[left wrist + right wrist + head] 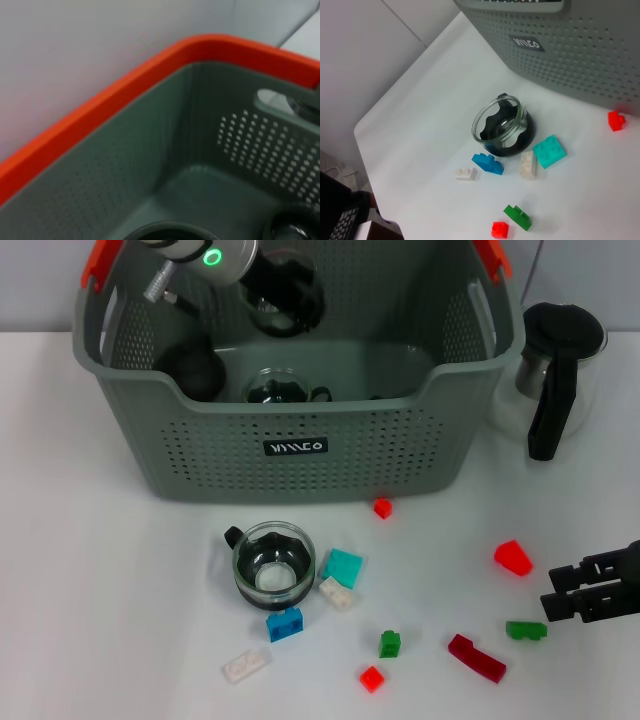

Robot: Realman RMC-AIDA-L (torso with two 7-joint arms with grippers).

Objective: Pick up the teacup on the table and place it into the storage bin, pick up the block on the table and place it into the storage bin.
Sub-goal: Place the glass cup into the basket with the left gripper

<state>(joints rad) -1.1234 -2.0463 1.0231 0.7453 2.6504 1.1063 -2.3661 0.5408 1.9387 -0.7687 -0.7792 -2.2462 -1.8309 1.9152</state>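
The storage bin [300, 450] stands at the back of the table, its wall also in the right wrist view [570, 55]. Above its inside my left gripper [268, 282] is shut on a glass teacup [292, 302] with a black base. Another teacup [275, 388] rests on the bin floor. A third teacup [272, 565] [502, 127] stands on the table in front of the bin. Around it lie a teal block [342, 567] [550, 151], a blue block [284, 623] [487, 163] and a white block [336, 593]. My right gripper [552, 590] hovers open at the right edge, empty.
More blocks are scattered to the front: red ones [513, 557] [371, 678] [382, 507], green ones [390, 643] [526, 630], a dark red one [476, 657], a clear one [246, 665]. A glass kettle [560, 360] with a black handle stands right of the bin. A black round object [190, 370] lies inside the bin.
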